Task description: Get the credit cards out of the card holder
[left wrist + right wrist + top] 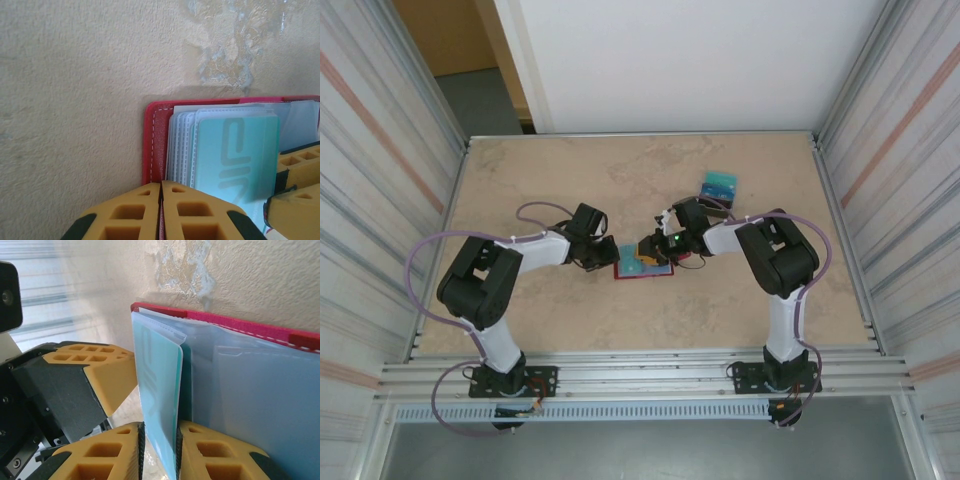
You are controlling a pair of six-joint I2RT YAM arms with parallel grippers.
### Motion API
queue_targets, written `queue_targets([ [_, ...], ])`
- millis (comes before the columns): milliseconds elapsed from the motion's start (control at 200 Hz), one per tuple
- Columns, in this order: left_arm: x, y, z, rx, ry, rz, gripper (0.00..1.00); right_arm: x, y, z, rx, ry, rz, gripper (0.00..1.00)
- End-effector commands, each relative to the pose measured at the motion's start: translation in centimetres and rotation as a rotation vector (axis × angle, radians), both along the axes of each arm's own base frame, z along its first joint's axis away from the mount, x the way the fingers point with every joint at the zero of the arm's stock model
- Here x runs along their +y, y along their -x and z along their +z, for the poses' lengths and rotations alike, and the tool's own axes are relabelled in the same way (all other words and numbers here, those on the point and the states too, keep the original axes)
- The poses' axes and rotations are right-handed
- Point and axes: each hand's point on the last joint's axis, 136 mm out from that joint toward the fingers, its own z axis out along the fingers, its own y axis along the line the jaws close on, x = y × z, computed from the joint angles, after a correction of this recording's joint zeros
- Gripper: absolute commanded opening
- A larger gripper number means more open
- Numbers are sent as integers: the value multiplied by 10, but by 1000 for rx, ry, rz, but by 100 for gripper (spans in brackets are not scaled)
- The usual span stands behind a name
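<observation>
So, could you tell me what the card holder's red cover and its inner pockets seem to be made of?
Red cover: probably faux leather, matte, with white stitching along the edge. Inner pockets: thin, see-through plastic film, slightly glossy, with the teal card showing through.

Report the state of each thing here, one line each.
Red folding card holder, open, lying flat.
Teal plastic credit card, not yet out of the holder.
Teal-blue card pile, outside the holder.
Left gripper, shut on the holder's red edge.
Right gripper, part open around the teal card.
</observation>
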Motion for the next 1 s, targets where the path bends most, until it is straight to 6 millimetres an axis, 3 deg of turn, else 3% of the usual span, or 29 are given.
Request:
queue_targets([
  [0,1,5,-6,21,-18,-9,10,9,2,6,4,-66,17,24],
  [291,2,5,-9,31,-20,3,9,-7,-9,15,-2,-121,-34,22],
  [997,5,5,-9,31,-25,11,9,-15,-12,24,-8,-159,-63,17],
])
